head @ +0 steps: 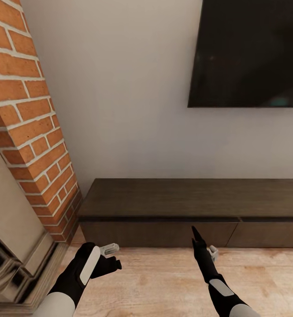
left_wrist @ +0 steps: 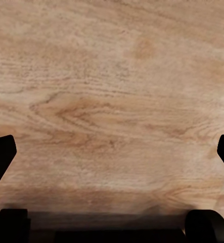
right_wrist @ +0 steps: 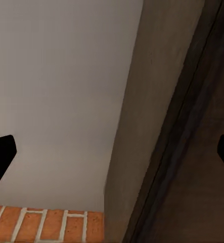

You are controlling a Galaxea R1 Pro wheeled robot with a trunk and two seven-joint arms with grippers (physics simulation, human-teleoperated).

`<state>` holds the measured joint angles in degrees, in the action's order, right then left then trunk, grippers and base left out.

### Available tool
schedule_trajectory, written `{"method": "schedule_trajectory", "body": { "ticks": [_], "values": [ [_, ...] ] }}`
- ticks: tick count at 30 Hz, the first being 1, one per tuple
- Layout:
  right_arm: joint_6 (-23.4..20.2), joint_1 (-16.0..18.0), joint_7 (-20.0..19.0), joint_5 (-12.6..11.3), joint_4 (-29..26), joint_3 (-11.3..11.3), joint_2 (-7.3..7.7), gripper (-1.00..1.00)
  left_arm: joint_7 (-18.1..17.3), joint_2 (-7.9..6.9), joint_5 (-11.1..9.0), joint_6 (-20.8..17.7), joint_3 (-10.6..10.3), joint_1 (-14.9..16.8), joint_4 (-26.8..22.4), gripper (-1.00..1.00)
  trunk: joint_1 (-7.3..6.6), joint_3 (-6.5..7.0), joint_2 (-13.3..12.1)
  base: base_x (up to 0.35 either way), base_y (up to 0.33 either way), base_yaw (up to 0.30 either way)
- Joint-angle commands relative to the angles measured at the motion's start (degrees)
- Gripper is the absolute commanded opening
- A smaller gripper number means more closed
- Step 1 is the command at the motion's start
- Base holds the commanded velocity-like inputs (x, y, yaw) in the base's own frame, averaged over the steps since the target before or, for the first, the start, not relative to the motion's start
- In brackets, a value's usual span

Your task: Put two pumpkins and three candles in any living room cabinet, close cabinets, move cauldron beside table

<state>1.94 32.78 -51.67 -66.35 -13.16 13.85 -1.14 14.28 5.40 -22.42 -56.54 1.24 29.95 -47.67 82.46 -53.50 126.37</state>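
The long low dark brown cabinet (head: 164, 198) stands against the white wall, and its two drawer fronts that show are shut. My left gripper (head: 113, 257) hovers open over the wood floor (left_wrist: 112, 101) in front of the cabinet's left end, holding nothing. My right gripper (head: 194, 233) points at the cabinet's front near the seam between the two drawers, open and empty. In the right wrist view the cabinet top (right_wrist: 152, 101) runs along the wall. The pumpkins, candles, cauldron and table are out of view.
A red brick chimney (head: 31, 132) with a stone fireplace surround (head: 14, 264) rises at the left, close to my left arm. A black TV (head: 252, 53) hangs on the wall above the cabinet. Light wood floor (head: 164, 281) lies between me and the cabinet.
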Motion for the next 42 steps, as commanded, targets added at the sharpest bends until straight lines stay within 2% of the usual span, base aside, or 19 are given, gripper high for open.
{"method": "schedule_trajectory", "body": {
  "ticks": [1,8,27,31,42],
  "values": [
    [0.19,0.04,-0.50,-0.35,0.04,-0.19,0.00,1.00,0.53,0.02,-0.61,-0.20,0.12,0.02,-0.04,1.00,-0.01,-0.05,0.02,0.000,0.000,0.000],
    [0.23,0.05,-1.72,-0.36,0.03,0.00,-0.01,1.00,0.49,-0.05,-0.61,-0.23,-0.10,0.02,0.03,1.00,-0.01,-0.05,0.02,0.088,0.000,0.000],
    [0.79,0.04,-1.16,-0.52,0.64,0.12,0.16,1.00,0.48,0.35,-0.61,-0.24,-0.18,0.02,-0.21,1.00,-0.01,-0.05,0.02,0.072,0.000,0.000],
    [0.85,0.01,-1.15,-0.53,0.66,0.12,0.17,1.00,0.48,0.38,-0.67,-0.29,-0.06,0.02,-1.79,1.00,-0.01,-0.05,0.02,0.001,0.000,0.000],
    [0.88,0.05,-1.15,-0.53,0.68,0.20,0.25,1.00,0.48,0.46,-0.70,-0.32,-0.08,0.02,-2.60,1.00,2.41,-2.03,4.43,0.000,0.000,0.000]
  ]
}}
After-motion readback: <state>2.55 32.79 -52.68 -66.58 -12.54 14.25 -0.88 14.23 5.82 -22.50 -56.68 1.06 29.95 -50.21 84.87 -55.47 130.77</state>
